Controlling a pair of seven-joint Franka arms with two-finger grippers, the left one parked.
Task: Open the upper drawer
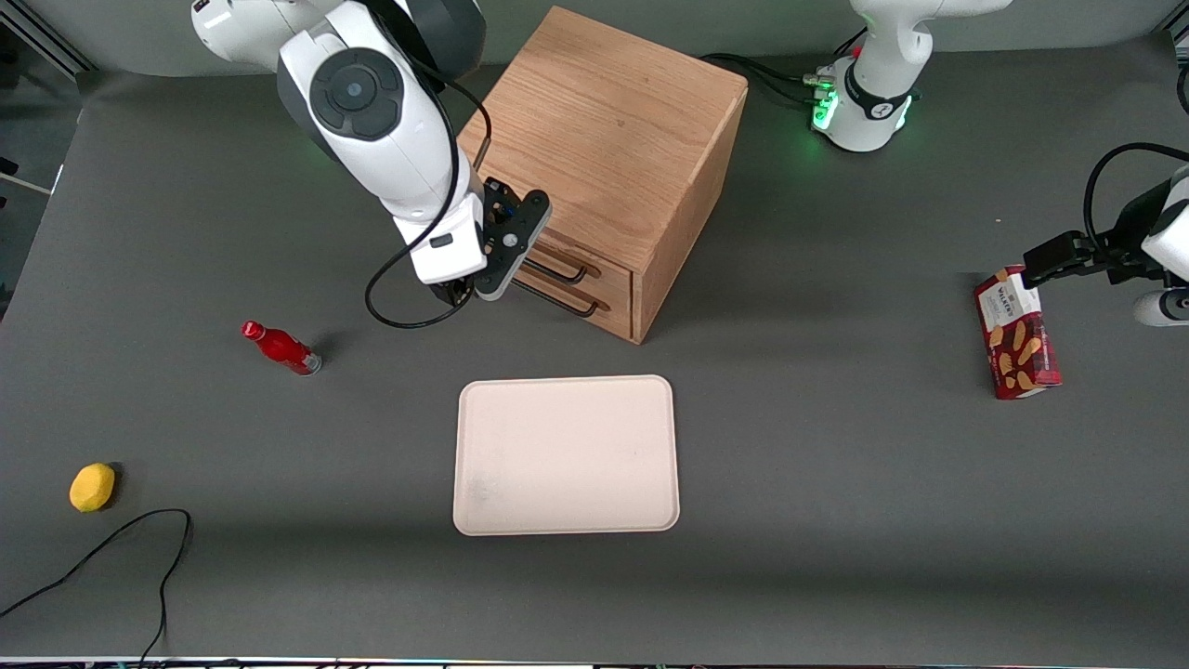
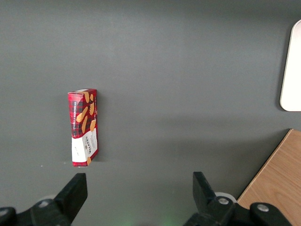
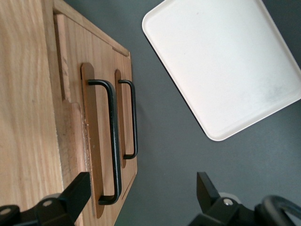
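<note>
The light oak upper drawer [image 3: 89, 141] with its black wire bar handle [image 3: 113, 141] sits shut in the wooden cube cabinet [image 1: 604, 139], above the matching lower drawer [image 3: 123, 117]. The end effector [image 3: 141, 195] hangs in front of the cabinet, fingers spread wide, gripping nothing, well above the handle. A cream rectangular tray [image 1: 567, 455] lies on the grey desk [image 1: 836, 483], nearer the front camera than the cabinet.

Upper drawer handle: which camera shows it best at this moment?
The right wrist view: the upper drawer's handle runs full length, unobstructed, with the open gripper well above it. The front view shows only part of it, the rest hidden by the gripper. The left wrist view misses it.
</note>
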